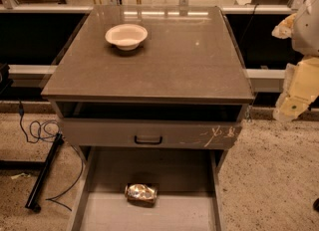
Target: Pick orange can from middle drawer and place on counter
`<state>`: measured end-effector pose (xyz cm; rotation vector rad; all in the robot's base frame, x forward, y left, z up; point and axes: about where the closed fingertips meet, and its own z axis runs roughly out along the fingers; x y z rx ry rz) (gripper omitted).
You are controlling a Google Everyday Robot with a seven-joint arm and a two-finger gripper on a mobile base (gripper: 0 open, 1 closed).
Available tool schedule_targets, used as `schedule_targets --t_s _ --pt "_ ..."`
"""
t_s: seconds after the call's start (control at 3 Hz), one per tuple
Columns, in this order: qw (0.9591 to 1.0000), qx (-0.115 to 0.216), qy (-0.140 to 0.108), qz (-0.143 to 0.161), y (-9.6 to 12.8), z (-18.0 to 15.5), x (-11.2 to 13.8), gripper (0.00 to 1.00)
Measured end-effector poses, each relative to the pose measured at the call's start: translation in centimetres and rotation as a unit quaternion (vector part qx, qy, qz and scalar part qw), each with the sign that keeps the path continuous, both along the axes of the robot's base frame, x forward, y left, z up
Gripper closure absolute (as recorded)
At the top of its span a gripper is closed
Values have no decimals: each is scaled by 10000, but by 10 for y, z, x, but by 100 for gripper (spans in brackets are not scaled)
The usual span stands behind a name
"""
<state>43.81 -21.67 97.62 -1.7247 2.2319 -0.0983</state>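
The orange can, crinkly gold and silver, lies on its side on the floor of the pulled-out middle drawer, near the drawer's middle and just below the drawer above. The counter is the dark grey-brown cabinet top above it. My gripper hangs at the far right of the view, beside the cabinet's right front corner, at about counter height. It is well away from the can and holds nothing that I can see.
A white bowl stands on the counter's back left. The top drawer, with a black handle and white scratches, is slightly open above the can. A black pole and cables lie on the floor at the left.
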Motion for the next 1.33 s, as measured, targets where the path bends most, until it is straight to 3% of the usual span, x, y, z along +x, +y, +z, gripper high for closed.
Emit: schedule_targets --t_s 0.33,0.67,1.0,1.33 --pt "10000 1 0 1 0 0 0 0" --pt "9996 223 -35 162 3 -8 -2 0" --pt "9969 697 190 298 11 -42 -4 0" --pt "9913 1180 416 407 28 -78 -6 0"
